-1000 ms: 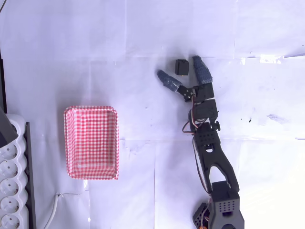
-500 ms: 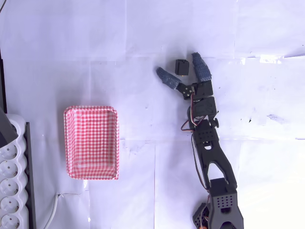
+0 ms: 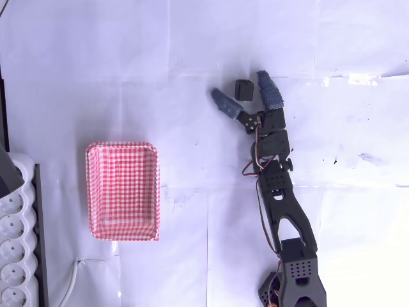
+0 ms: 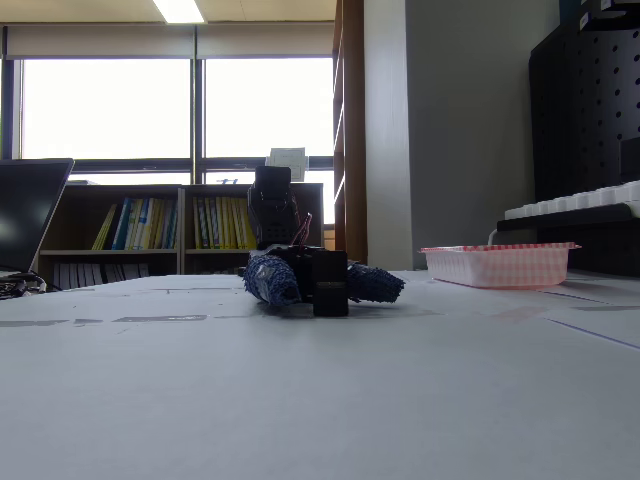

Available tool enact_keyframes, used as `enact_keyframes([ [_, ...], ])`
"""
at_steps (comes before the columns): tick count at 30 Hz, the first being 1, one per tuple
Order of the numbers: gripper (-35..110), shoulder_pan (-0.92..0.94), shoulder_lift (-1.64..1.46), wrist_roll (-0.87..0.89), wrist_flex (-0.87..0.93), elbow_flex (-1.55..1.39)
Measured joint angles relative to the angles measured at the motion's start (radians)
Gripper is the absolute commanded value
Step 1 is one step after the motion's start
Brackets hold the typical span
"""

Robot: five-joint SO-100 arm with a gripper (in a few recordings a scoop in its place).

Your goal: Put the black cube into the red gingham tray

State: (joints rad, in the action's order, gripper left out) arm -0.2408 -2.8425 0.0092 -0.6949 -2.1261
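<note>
The white surface (image 3: 192, 51) carries everything here, and seen from overhead the arm (image 3: 281, 211) reaches up from the lower edge toward its upper middle. The red checked tray (image 3: 123, 190) sits empty well off to the left of the arm in that view, near a white power strip (image 3: 16, 249) at the left edge; in the low fixed view the tray (image 4: 497, 265) stands to the right, behind the action. The jaws (image 3: 248, 96) are spread apart, their two blue-wrapped fingers (image 3: 270, 91) lying on either side of the black cube (image 3: 242, 89), which rests on the surface between them, close to the right finger with a gap on the left. In the fixed view the cube (image 4: 330, 283) stands in front of the fingers, down on the surface. This looks like the grasping step: the jaws are in place around the cube but not yet closed. The next move calls for closing squarely on the cube, lifting it, then carrying it across to the tray.
</note>
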Motion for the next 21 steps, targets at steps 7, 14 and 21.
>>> enact_keyframes([
  [7,3,-0.005,-0.002,-0.002,0.0,0.0],
  [14,0,-0.005,-0.002,-0.002,0.0,0.0],
  [21,0,-0.006,0.08,-0.009,0.262,-0.02],
])
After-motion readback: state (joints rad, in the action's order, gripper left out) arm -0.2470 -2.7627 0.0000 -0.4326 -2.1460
